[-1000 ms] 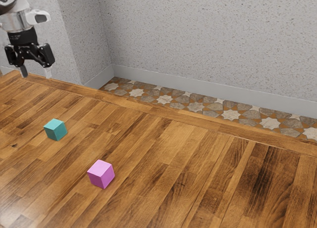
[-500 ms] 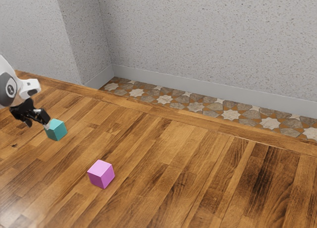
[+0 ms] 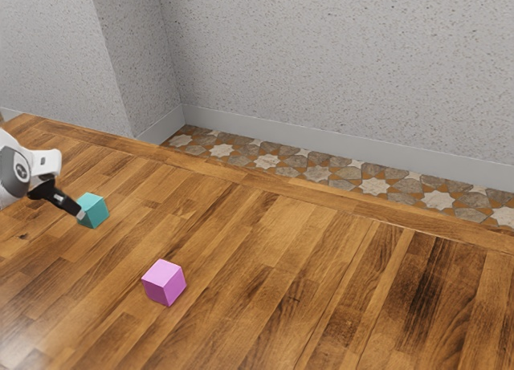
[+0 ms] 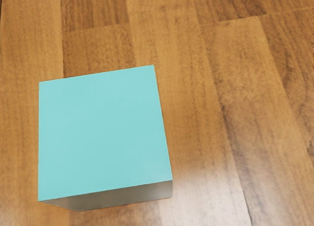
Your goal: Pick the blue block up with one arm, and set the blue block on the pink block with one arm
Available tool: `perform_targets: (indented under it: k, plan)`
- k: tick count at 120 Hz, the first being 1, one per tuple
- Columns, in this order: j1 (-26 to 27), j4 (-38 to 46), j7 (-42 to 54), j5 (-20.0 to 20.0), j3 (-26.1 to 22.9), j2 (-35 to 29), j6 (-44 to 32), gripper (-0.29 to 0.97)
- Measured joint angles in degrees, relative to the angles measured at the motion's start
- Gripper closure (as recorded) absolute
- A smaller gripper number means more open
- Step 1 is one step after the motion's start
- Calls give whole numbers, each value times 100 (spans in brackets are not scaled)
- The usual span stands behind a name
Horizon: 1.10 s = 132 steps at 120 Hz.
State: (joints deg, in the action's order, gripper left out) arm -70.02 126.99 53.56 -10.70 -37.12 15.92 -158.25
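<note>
**Gripper low at the blue block, grip not readable**

In the exterior view you have the arm (image 3: 14,171) low at the left edge of the frame. The gripper (image 3: 78,213) slants down toward the exterior view's right. Its dark tip meets the left face of the blue block (image 3: 95,210); whether it truly touches there, you cannot tell. Nor can you tell from this angle whether the gripper is open or closed, since the hand is seen side-on.

The blue block, which reads as teal, sits flat on the table (image 3: 321,258) in the left part of the frame, a little below mid-height. The pink block (image 3: 164,282) sits flat too, lower in the frame and further to the exterior view's right. The two are well apart, and each has a corner turned toward the camera.

In the wrist view you see the blue block (image 4: 103,135) directly under the hand. Its top face is square to the camera, with one shaded side face showing, and the table's wood planks (image 4: 235,88) lie all around it.

Behind the table a band of star-patterned tiles (image 3: 353,176) runs across the frame toward the right, below a speckled grey wall (image 3: 337,57).
</note>
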Motion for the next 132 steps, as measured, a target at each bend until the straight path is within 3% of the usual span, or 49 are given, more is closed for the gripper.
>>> perform_targets:
  k: [57,98,132]
  plan:
    - [176,-38,1128,-1477,63,481,-610,3]
    - [531,-484,1536,-1967,313,940,-865,3]
    - [690,-792,1737,-2079,399,1257,-918,3]
